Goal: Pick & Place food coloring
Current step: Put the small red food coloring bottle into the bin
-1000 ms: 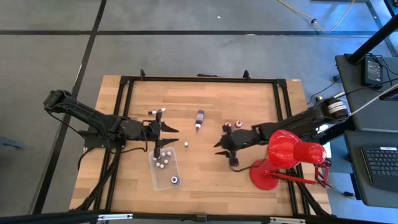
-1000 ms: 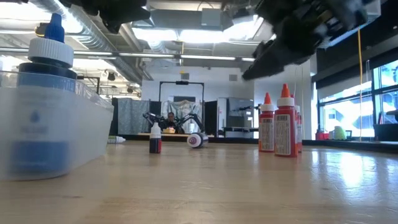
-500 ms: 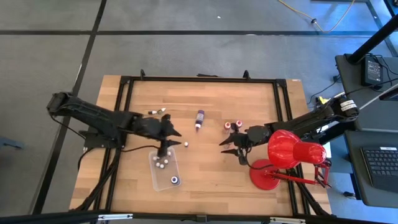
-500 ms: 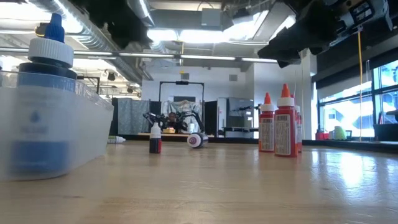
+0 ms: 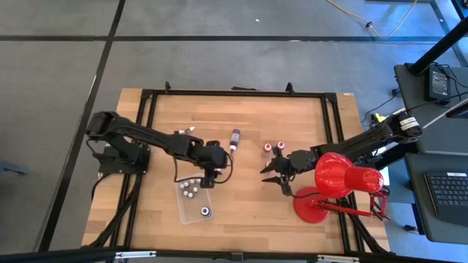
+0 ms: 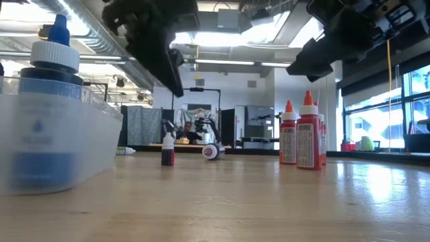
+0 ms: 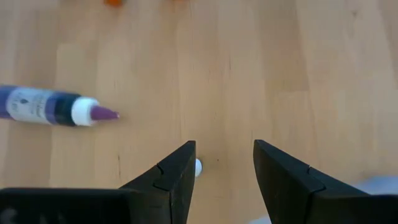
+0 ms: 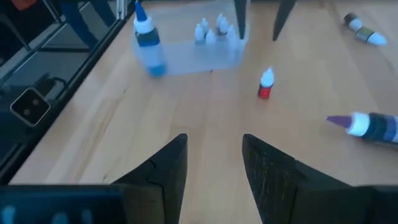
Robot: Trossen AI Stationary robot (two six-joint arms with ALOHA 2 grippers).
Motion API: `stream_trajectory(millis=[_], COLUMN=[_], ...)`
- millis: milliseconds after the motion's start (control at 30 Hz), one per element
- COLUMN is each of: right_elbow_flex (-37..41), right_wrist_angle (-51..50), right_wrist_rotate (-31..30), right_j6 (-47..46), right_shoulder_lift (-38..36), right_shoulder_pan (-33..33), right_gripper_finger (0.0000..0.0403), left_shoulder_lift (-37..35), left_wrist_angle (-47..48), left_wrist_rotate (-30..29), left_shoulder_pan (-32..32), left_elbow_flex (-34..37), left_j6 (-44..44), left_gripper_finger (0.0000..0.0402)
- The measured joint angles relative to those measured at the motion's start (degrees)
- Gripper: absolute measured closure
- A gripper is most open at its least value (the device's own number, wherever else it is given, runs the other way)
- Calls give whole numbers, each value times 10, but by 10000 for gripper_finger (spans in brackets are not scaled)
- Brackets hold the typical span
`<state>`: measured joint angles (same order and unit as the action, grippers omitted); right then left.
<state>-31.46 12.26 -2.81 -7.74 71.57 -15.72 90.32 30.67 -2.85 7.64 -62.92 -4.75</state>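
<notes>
A tiny red bottle with a white cap (image 8: 265,84) stands upright on the wooden table, between the clear tray (image 5: 184,208) and a long purple bottle (image 5: 235,139) lying on its side. My left gripper (image 5: 214,170) hangs open just above the tiny bottle, pointing steeply down. In the left wrist view the bottle's white cap (image 7: 198,166) shows beside one finger, with no touch that I can see. Several small bottles (image 5: 189,191) and a blue one (image 5: 206,212) sit in the tray. My right gripper (image 5: 265,173) is open, near three upright red bottles (image 5: 273,147).
A big red desk lamp (image 5: 338,183) stands at the table's right, close behind my right arm. Another small bottle (image 5: 183,131) lies toward the far left. A black frame (image 5: 234,93) runs along the table's edges. Bare wood lies between the two grippers.
My left gripper has swung toward the table's right and well down, tipping from nearly level to steeply downward, and now stands over the tiny red bottle. My right gripper has drawn back a little toward the right edge. No bottle has moved.
</notes>
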Motion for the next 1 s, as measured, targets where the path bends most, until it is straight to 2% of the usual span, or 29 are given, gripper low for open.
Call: stream_trajectory(millis=[133,367,1000], right_elbow_flex=[0,0,0], right_wrist_angle=[-10,-9,-10], right_wrist_rotate=[0,0,0], right_j6=[-16,-17,-11], right_shoulder_lift=[0,0,0], right_shoulder_pan=[-10,-17,-17], right_gripper_finger=[246,246,246], left_shoulder_lift=[22,45,82], left_wrist_angle=[12,10,8], left_wrist_rotate=[-3,-61,-40], left_shoulder_pan=[0,-2,-12], left_elbow_flex=[0,0,0], left_j6=[0,-10,-52], left_gripper_finger=[247,247,245])
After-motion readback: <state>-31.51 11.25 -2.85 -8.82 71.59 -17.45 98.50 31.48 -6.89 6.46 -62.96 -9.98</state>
